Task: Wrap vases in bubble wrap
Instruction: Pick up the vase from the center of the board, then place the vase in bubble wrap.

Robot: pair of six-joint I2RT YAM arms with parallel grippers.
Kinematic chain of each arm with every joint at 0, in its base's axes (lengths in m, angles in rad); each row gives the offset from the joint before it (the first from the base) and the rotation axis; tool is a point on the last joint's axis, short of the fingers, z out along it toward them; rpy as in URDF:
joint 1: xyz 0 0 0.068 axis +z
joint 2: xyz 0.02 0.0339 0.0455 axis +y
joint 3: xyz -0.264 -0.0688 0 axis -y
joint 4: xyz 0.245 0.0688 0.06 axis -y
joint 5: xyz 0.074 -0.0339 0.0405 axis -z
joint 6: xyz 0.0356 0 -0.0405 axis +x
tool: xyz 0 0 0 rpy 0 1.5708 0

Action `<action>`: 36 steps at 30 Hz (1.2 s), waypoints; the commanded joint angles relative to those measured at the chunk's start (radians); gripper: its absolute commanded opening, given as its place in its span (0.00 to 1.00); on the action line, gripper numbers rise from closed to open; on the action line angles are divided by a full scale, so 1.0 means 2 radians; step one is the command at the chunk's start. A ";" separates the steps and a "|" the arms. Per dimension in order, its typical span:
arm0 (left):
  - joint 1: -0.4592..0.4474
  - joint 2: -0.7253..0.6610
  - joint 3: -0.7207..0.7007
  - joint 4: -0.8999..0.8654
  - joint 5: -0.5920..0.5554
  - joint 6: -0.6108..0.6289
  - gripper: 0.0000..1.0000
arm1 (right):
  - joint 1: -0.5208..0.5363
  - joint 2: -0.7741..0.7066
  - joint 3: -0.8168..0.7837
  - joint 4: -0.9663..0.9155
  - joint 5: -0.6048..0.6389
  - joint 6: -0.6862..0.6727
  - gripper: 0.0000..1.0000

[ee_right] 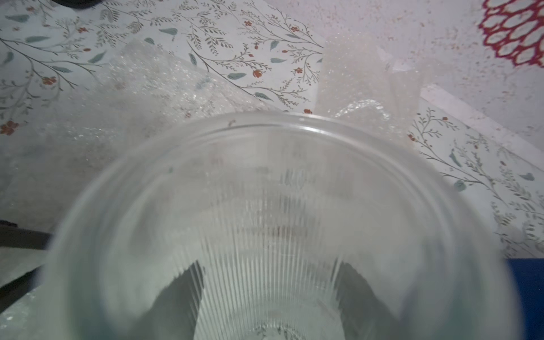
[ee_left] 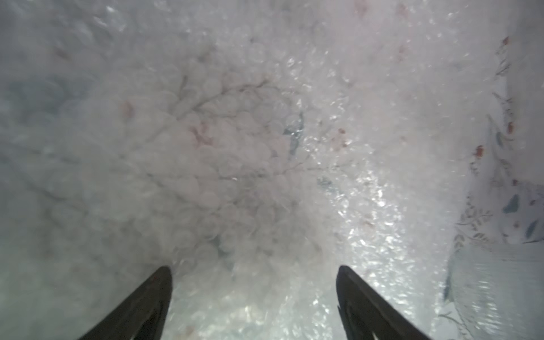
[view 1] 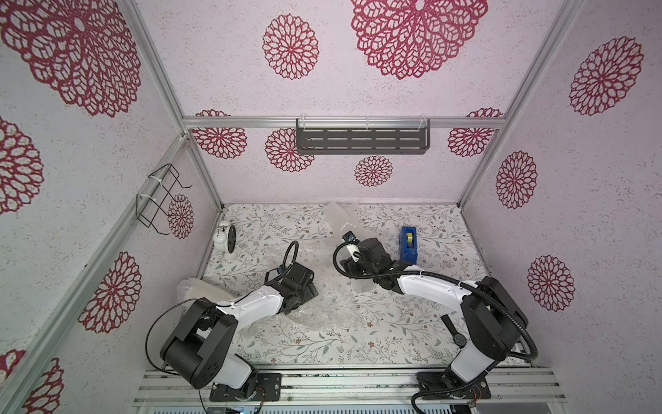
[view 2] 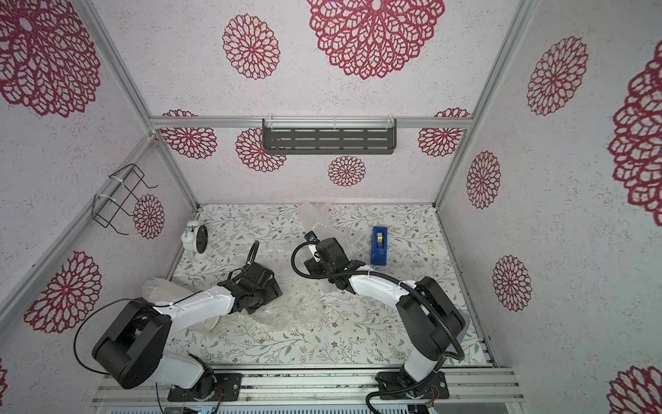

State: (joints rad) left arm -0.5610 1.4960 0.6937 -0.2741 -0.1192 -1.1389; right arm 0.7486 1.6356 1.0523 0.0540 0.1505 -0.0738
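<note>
Counting gave: one ribbed glass vase (ee_right: 265, 182), clasped by right gripper (ee_right: 269, 265); left gripper (ee_left: 254, 269) gaped empty over bubble wrap (ee_left: 235, 147), three pieces; one blue tape dispenser (view 1: 409, 243); one alarm clock (view 1: 225, 238).

A blue tape dispenser (view 1: 409, 244) stands on the floral table (view 1: 322, 344); a white alarm clock (view 1: 224, 234) occupies a corner.

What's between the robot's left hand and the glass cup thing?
Just crinkly bubble wrap, lying between the left hand and the ribbed glass; both top views show it.
</note>
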 commanded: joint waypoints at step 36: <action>0.165 -0.431 -0.071 -0.204 -0.108 0.071 0.96 | 0.260 0.141 0.177 -0.248 0.296 -0.225 0.66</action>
State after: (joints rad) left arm -0.2497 0.6418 0.5674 -0.6662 -0.3305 -1.0134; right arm 1.2556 1.9121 1.3567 -0.3855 0.6323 -0.4824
